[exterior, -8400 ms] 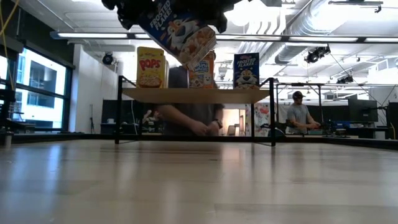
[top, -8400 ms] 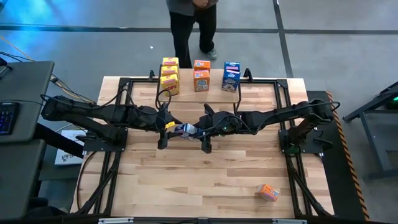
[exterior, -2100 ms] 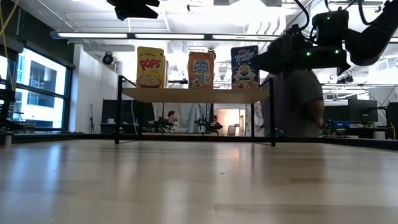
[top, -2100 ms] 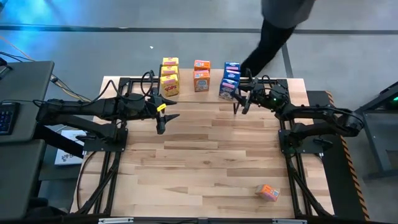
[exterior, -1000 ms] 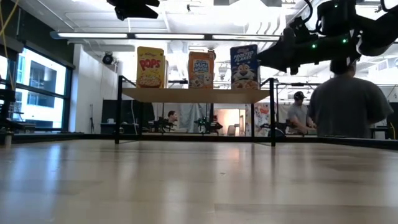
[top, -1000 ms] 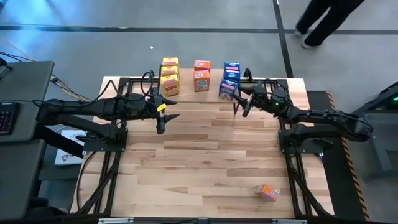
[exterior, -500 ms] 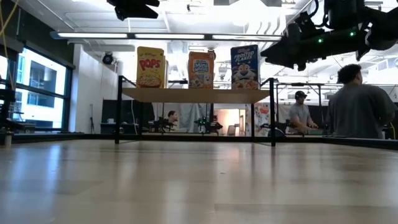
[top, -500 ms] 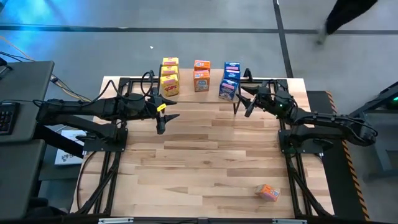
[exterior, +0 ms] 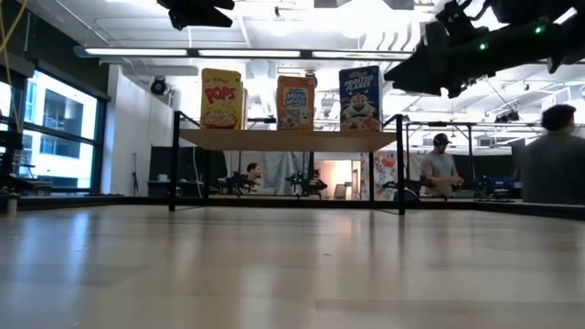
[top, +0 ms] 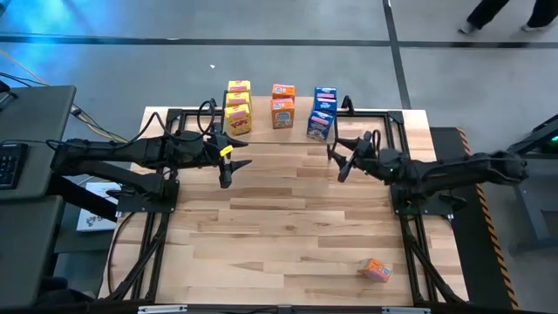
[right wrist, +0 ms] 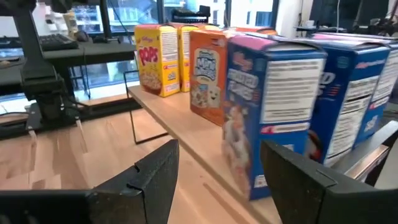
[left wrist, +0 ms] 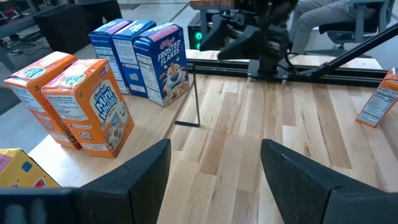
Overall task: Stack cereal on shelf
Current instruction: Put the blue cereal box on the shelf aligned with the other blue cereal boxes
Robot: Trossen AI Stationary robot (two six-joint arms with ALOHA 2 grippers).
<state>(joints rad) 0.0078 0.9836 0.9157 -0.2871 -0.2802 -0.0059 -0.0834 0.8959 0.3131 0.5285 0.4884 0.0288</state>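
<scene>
The cereal boxes stand upright on the shelf (exterior: pixel 288 139) at the table's far edge: yellow ones (top: pixel 237 105), orange ones (top: pixel 282 106) and blue ones (top: pixel 323 113). One more orange box (top: pixel 377 269) lies on the table near its front right. My right gripper (top: pixel 336 162) hovers open and level just on the near side of the blue boxes (right wrist: pixel 273 112), with nothing between its fingers. My left gripper (top: pixel 232 172) hangs open above the table, on the near side of the yellow boxes, also with nothing in it.
Black frame rails (top: pixel 174 131) run round the tabletop. The shelf's thin black legs (left wrist: pixel 196 93) stand on the table at its far edge. Bare wood (top: pixel 279 235) spreads between the arms and the near edge. People sit beyond the table (exterior: pixel 441 169).
My right gripper has moved from the table's middle toward the right and the far edge, to just in front of the blue boxes on the shelf, swinging round as it went, and stays open. The blue boxes stay on the shelf. A person behind the table has walked off to the right.
</scene>
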